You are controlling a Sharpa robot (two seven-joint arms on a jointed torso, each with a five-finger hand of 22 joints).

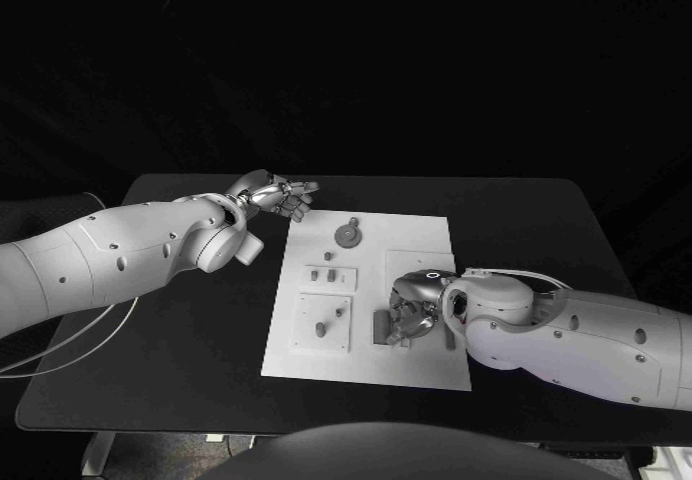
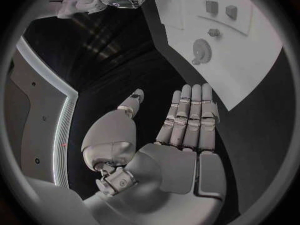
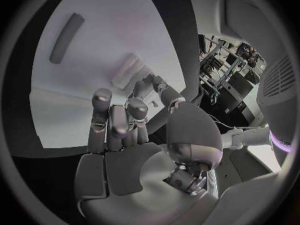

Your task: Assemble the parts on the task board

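Observation:
The white task board [image 1: 368, 355] lies mid-table, also seen past my left hand's fingers as task board [image 2: 250, 70]. On it are a round grey disc part [image 1: 348, 235] [image 2: 201, 50] and small grey pieces [image 1: 330, 272] [image 2: 211, 6]. My left hand [image 1: 274, 196] [image 2: 187, 120] hovers off the board's far left corner, fingers straight and close together, holding nothing. My right hand [image 1: 411, 315] [image 3: 125, 120] is over the board's near right part, fingers curled down at a grey block [image 1: 387, 328] [image 3: 128, 71]. Its fingertips are close to the block; whether they grip it is not clear.
A long grey bar [image 3: 65, 37] lies on the board beside the right wrist. Two more small pieces [image 1: 340, 312] stand in the near left plate. Black table [image 1: 173, 340] surrounds the board.

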